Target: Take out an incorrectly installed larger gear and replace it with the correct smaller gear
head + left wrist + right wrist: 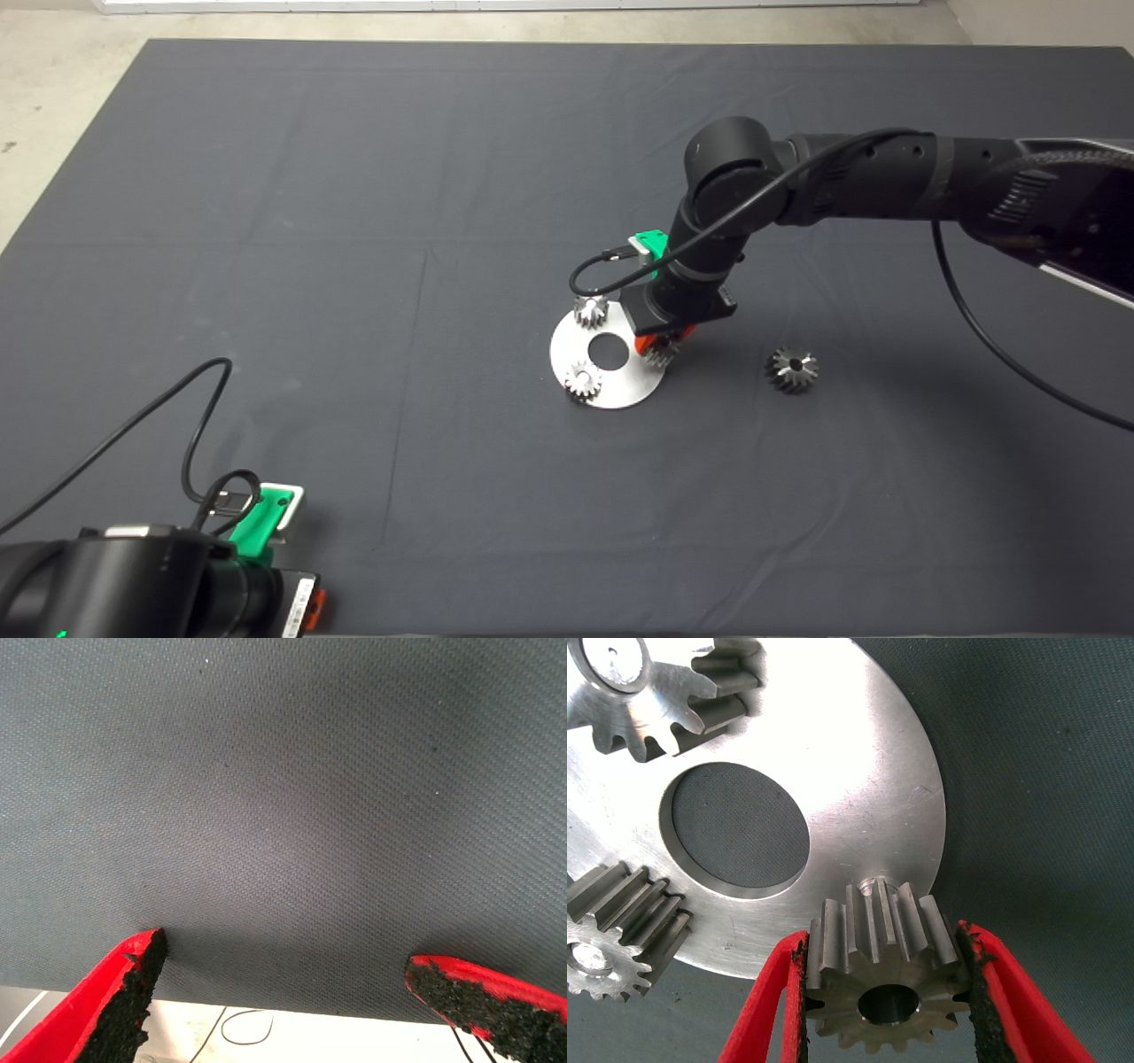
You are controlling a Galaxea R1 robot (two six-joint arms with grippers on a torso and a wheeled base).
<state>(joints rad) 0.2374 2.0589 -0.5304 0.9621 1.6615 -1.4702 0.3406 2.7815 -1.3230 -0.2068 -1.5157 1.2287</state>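
Note:
My right gripper (663,346) is shut on the smaller gear (883,979), a dark steel spur gear with a centre hole, its two red fingers (766,992) pressing on opposite teeth. It holds the gear over the right rim of the round silver plate (859,771), where a small peg (873,888) shows just past the gear. In the head view this gear (660,354) peeks out under the wrist. The larger gear (792,369) lies alone on the mat, to the right of the plate (620,392). My left gripper (283,970) is open over bare mat.
Two paler small gears sit on the plate, one at its far edge (590,311) and one at its near-left edge (584,381). The plate has a round centre hole (608,351). The left arm (133,585) is parked at the mat's near-left corner with its cable (190,425).

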